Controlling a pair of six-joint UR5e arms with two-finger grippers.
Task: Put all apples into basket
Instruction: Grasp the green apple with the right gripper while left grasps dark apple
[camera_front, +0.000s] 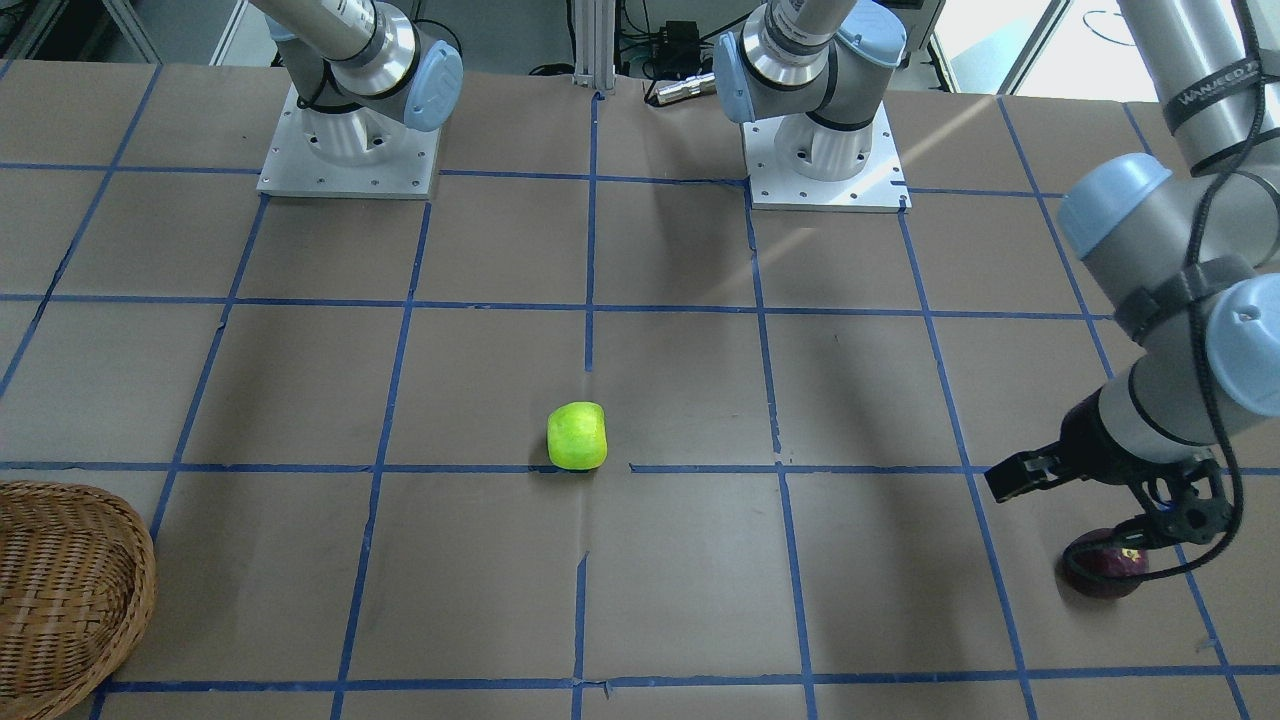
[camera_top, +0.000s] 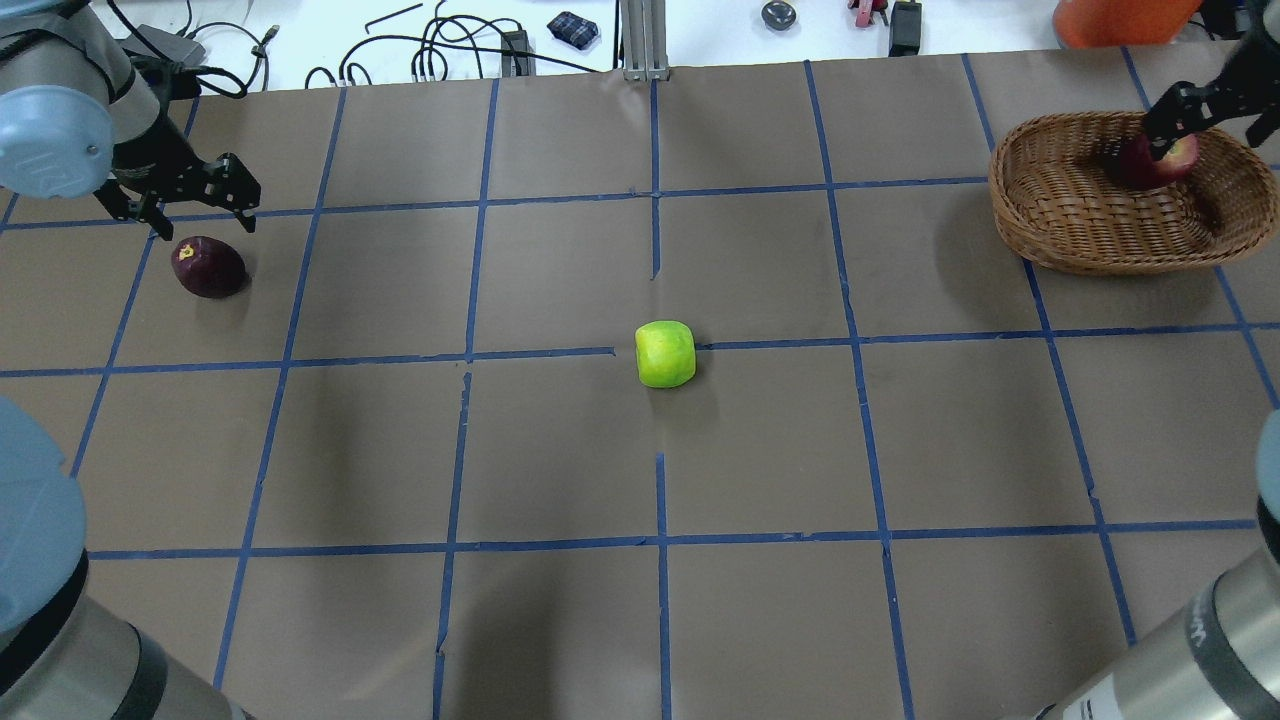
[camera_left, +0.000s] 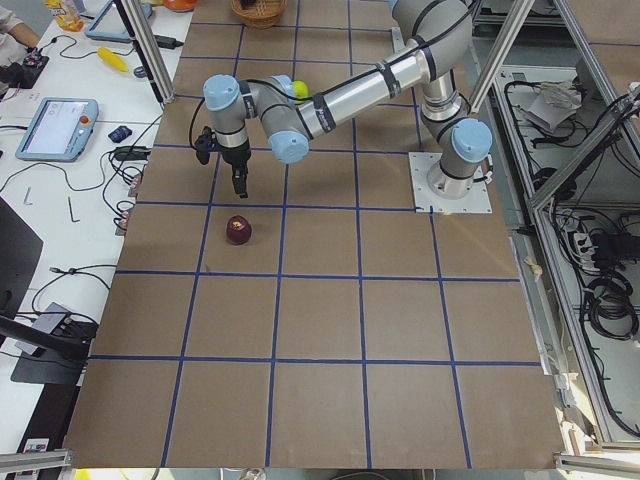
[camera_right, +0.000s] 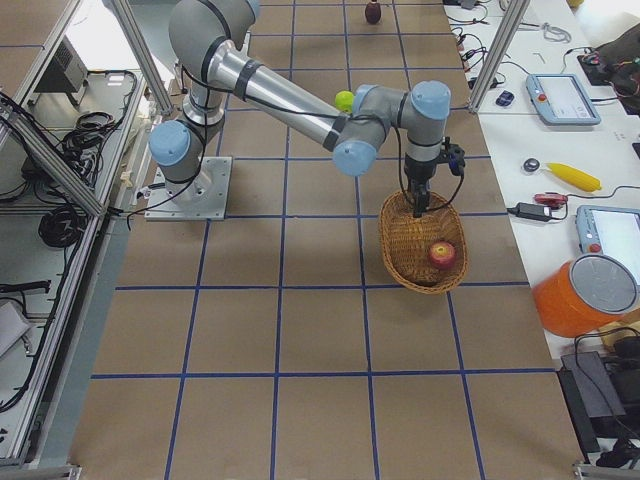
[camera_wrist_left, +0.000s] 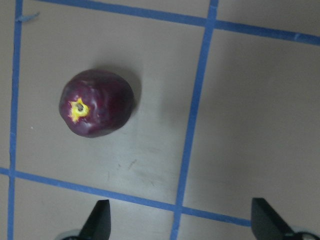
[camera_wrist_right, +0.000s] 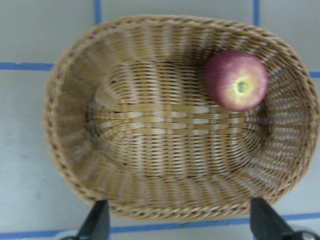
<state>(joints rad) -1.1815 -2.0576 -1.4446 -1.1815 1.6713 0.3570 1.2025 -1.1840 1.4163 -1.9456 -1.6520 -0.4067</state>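
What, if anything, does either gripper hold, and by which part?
Nothing. Left gripper open near the purple apple; right gripper open above the basket, red apple lying inside.

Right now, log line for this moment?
red apple in basket | green apple on table | left gripper open near maroon apple | right gripper open above basket

One apple (camera_wrist_right: 236, 80) in basket (camera_wrist_right: 65, 125)

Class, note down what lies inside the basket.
One red apple lies inside the basket, toward one end. The rest of the basket's inside shows bare weave; only the patch under the red apple is covered.
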